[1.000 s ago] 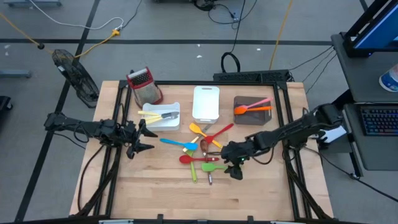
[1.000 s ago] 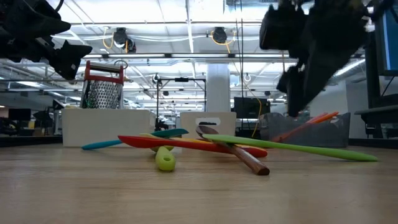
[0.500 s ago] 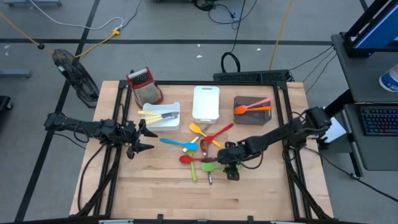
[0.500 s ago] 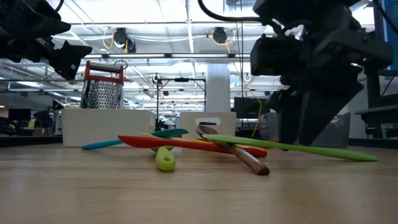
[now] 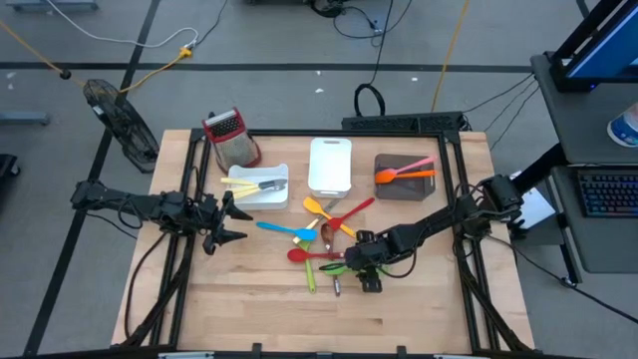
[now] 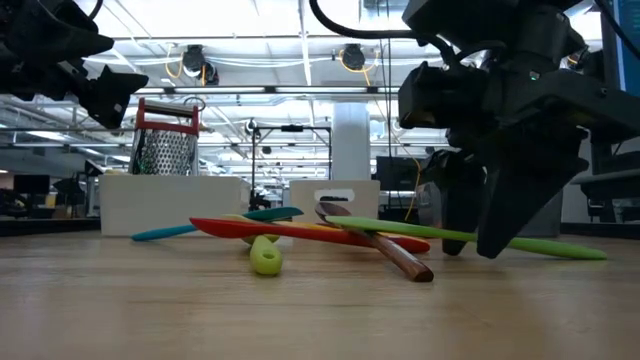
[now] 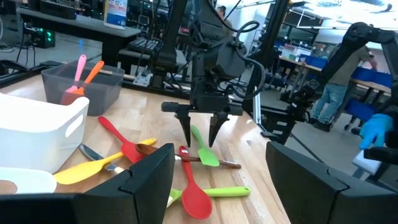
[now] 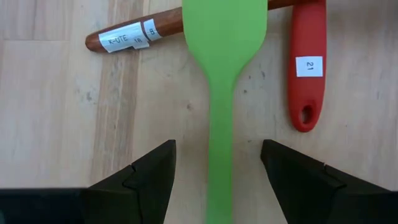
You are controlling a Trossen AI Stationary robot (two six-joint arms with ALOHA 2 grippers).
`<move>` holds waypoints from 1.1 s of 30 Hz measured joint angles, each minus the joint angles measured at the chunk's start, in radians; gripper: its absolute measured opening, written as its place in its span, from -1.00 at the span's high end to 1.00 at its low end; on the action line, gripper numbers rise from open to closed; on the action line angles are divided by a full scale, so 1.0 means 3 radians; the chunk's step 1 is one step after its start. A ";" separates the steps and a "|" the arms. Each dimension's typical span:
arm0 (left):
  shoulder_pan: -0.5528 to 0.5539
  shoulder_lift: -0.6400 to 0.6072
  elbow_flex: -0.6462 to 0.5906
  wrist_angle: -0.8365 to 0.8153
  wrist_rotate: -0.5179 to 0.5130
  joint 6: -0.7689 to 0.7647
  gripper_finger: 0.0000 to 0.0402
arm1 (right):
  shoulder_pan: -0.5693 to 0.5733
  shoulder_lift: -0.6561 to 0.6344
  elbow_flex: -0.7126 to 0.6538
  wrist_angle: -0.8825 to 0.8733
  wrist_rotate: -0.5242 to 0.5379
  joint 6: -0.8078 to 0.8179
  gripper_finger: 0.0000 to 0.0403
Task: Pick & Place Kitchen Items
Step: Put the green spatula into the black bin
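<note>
Green spatula (image 8: 222, 93) between open right jaws

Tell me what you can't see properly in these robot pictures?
- Green spatula: its handle end is cut off by the right wrist view's edge.
- Dark grey tray: in the low view, the right gripper covers most of it.
- White tray: the low view hides what's inside.
</note>
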 joint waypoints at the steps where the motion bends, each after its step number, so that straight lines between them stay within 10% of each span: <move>1: -0.0001 0.0000 0.0000 0.0001 0.0000 0.0002 -0.28 | -0.0002 -0.0005 -0.0002 0.0003 -0.0001 -0.0003 -0.18; 33: 0.0001 0.0000 0.0000 -0.0001 0.0027 -0.0071 -0.28 | 0.0153 -0.0006 -0.0013 0.0055 0.0458 -0.0057 0.00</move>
